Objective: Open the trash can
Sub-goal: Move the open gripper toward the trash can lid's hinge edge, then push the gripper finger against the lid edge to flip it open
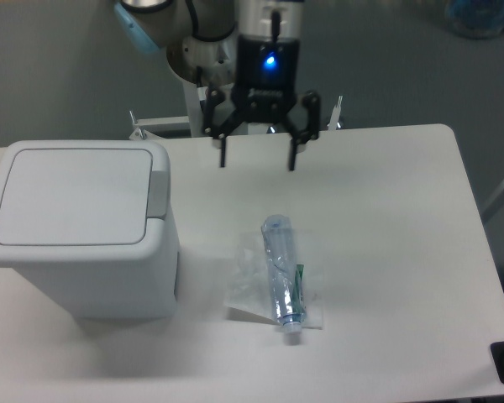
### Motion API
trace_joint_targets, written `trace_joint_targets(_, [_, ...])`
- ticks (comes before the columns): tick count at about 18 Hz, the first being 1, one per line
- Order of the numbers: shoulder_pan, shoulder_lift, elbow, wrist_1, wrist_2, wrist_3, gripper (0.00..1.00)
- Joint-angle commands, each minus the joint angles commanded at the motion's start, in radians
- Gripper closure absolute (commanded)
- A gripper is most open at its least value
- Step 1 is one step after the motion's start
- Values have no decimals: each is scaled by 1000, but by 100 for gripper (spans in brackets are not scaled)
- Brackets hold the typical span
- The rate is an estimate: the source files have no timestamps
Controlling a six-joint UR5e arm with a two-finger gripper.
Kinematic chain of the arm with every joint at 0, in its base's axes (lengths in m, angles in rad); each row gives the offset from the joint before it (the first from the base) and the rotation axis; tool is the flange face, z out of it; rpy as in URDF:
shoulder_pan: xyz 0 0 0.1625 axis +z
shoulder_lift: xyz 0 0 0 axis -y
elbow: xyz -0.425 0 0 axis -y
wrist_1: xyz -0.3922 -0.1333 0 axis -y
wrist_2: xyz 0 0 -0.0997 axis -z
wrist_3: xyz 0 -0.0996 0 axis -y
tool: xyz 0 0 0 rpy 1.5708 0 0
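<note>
We note the trash can (pixel 80 231) standing at the table's (pixel 403 252) left side, lid flat and closed, grey push tab (pixel 158 192) on its right edge. The gripper (pixel 257 159) hangs over the table's rear, right of the can and well apart from it, fingers spread wide, holding nothing, a blue light lit on its body. A crushed clear plastic bottle (pixel 282 280) lies mid-table on a crumpled transparent wrapper (pixel 250 285)
</note>
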Motion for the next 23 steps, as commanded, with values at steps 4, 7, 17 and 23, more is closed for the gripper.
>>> trace_joint_targets(4, [-35,-20,-8,0,-2,-8,0])
trace_joint_targets(7, [-40,-25,-11,0,-2,-8,0])
trace_joint_targets(17, [-65,-46,-14,0,-2,-9,0])
trace_joint_targets(23, [-77,-52,-18,2,-2,-6,0])
